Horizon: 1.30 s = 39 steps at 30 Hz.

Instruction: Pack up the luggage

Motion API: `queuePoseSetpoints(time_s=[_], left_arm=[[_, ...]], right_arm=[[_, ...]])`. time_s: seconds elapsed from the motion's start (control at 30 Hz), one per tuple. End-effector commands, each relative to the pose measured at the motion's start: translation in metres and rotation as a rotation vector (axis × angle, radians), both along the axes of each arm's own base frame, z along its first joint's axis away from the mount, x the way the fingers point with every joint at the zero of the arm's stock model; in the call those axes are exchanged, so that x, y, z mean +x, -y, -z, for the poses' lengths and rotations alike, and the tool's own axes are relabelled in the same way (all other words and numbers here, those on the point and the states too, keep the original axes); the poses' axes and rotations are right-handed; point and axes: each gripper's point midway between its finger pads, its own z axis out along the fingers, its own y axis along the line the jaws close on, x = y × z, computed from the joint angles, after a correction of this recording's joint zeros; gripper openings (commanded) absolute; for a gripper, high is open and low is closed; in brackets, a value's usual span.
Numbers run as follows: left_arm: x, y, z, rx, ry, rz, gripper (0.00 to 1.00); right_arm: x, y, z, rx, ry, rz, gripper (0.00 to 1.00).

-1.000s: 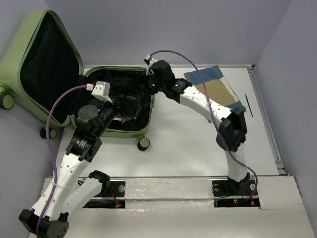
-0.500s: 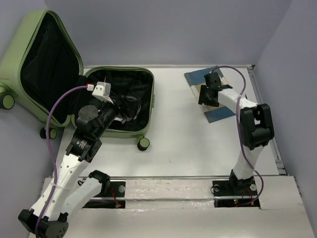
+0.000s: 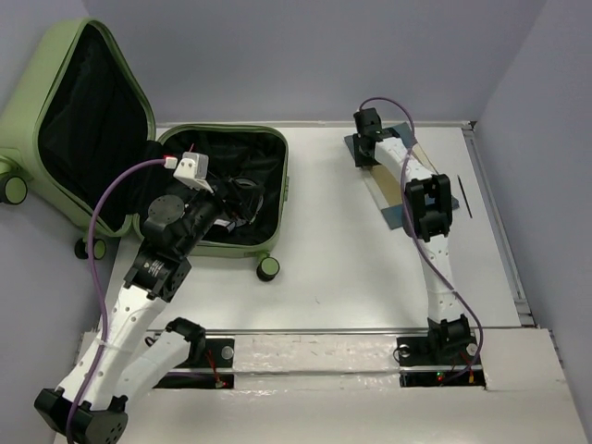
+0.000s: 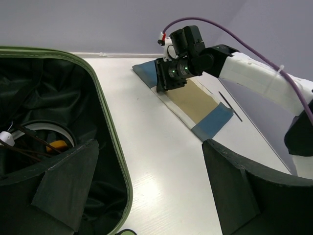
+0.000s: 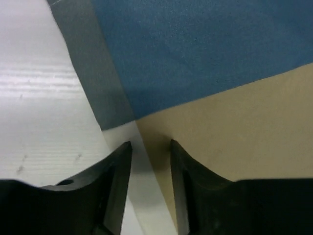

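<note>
Right wrist view: looking straight down past the right gripper (image 5: 150, 144), set with a narrow gap between the jaws, neither wide nor closed, nothing visibly pinched. Straddles the line where the tan panel of a folded cloth (image 5: 220, 54) meets its white border, close to the cloth's edge. A sensible place to bite, since an edge gives the fingers something to get under. Cannot tell from this close whether the tips already press on the fabric.

As for the cloth: lies flat on the table (image 3: 324, 268) toward the far right corner, well apart from the luggage (image 3: 283, 185). Hence the long reach of the right arm to the back of the table.

As for the luggage: sits open at the far left, base flat on the table with the black lining up, lid (image 3: 55, 83) tilted up and back. Leaves the mouth free from above. Holds a few items (image 4: 51, 139) already.

Above that open base: left gripper (image 4: 149, 147), jaws spread wide, empty. Likely parked there to receive or tuck in whatever comes across.

Judged as the start of a pick on the cloth, with packing partly done.
</note>
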Motion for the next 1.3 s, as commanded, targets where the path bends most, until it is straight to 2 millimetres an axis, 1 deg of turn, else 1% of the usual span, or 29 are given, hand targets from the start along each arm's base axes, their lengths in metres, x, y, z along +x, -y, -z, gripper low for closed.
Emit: queuePoseSetpoints(time_s=[0.0,0.03,0.07,0.1,0.13,0.17,0.2,0.23,0.27,0.3,0.37,0.4,0.43,0.5,0.53,0.57,0.63,0.67,0.7,0.73,0.77,0.8,0.9,0.93,1.0,1.03,1.13,1.17,1.27], left_arm=[[-0.002,0.005,-0.023,-0.026,0.065,0.024,0.99],[-0.002,0.005,-0.023,-0.027,0.064,0.025,0.99],[-0.002,0.005,-0.023,-0.027,0.064,0.025,0.99],[-0.002,0.006,-0.022,-0.029,0.061,0.027,0.99],[-0.001,0.007,-0.022,-0.030,0.060,0.030,0.99],[-0.001,0.007,-0.021,-0.033,0.056,0.033,0.99],[-0.001,0.008,-0.021,-0.037,0.054,0.036,0.99],[0.000,0.009,-0.021,-0.040,0.053,0.037,0.99],[0.000,0.009,-0.020,-0.038,0.050,0.038,0.99],[0.001,0.010,-0.019,-0.037,0.043,0.038,0.99],[0.001,0.011,-0.018,-0.041,0.037,0.047,0.99],[0.001,0.013,-0.017,-0.041,0.034,0.055,0.99],[0.001,0.016,-0.016,-0.046,0.027,0.069,0.99],[0.001,0.019,-0.013,-0.048,0.014,0.086,0.99],[0.002,0.023,-0.009,-0.046,0.003,0.098,0.99],[0.002,0.025,-0.009,-0.051,-0.005,0.112,0.99],[0.001,0.033,-0.006,-0.055,-0.023,0.153,0.99],[0.001,0.039,-0.002,-0.058,-0.043,0.182,0.99],[0.002,0.041,0.000,-0.058,-0.051,0.191,0.99],[0.004,0.043,0.003,-0.059,-0.062,0.200,0.99],[0.003,0.046,0.004,-0.064,-0.070,0.212,0.99],[0.003,0.046,0.005,-0.065,-0.075,0.213,0.99],[0.003,0.049,0.005,-0.082,-0.088,0.227,0.99],[0.003,0.051,0.005,-0.089,-0.092,0.233,0.99],[0.001,0.055,0.002,-0.101,-0.095,0.254,0.99],[0.000,0.058,0.002,-0.106,-0.102,0.263,0.98],[-0.002,0.064,0.000,-0.120,-0.117,0.288,0.97],[-0.003,0.066,0.000,-0.123,-0.122,0.295,0.97],[-0.003,0.072,0.004,-0.135,-0.153,0.299,0.97]], right_arm=[[-0.006,-0.001,0.025,-0.028,-0.105,-0.056,0.32],[-0.012,-0.004,0.034,-0.010,-0.128,-0.063,0.23],[-0.009,-0.016,0.027,0.007,-0.105,-0.085,0.18],[-0.016,-0.026,0.026,0.023,-0.100,-0.117,0.15],[-0.025,-0.046,0.025,0.023,-0.101,-0.179,0.13],[-0.048,-0.053,0.043,0.013,-0.157,-0.213,0.13],[-0.054,-0.079,0.018,0.034,-0.096,-0.274,0.12],[-0.065,-0.088,0.014,0.042,-0.095,-0.299,0.09],[-0.076,-0.094,0.010,0.052,-0.092,-0.310,0.09],[-0.102,-0.100,0.005,0.085,-0.099,-0.313,0.09],[-0.125,-0.096,0.002,0.130,-0.111,-0.293,0.09],[-0.137,-0.092,0.001,0.147,-0.115,-0.279,0.09],[-0.162,-0.081,0.001,0.163,-0.125,-0.245,0.09],[-0.181,-0.065,0.001,0.139,-0.126,-0.201,0.11],[-0.200,-0.052,0.012,0.118,-0.156,-0.169,0.20],[-0.203,-0.049,-0.004,0.126,-0.116,-0.161,0.46],[-0.206,-0.035,-0.015,0.172,-0.093,-0.125,0.69],[-0.211,-0.030,-0.028,0.219,-0.063,-0.112,0.80],[-0.212,-0.032,-0.037,0.286,-0.048,-0.124,0.82],[-0.205,-0.020,-0.048,0.335,-0.002,-0.085,0.83],[-0.208,-0.014,-0.053,0.357,0.015,-0.068,0.84],[-0.204,0.001,-0.074,0.371,0.083,-0.031,0.84],[-0.199,0.049,-0.083,0.316,0.148,0.133,0.88],[-0.197,0.080,-0.078,0.321,0.144,0.229,0.89],[-0.197,0.099,-0.066,0.362,0.114,0.292,0.89],[-0.197,0.109,-0.051,0.380,0.084,0.334,0.89],[-0.193,0.115,-0.035,0.346,0.047,0.357,0.91],[-0.193,0.114,-0.021,0.344,0.006,0.360,0.91],[-0.196,0.117,-0.003,0.328,-0.032,0.393,0.91]])
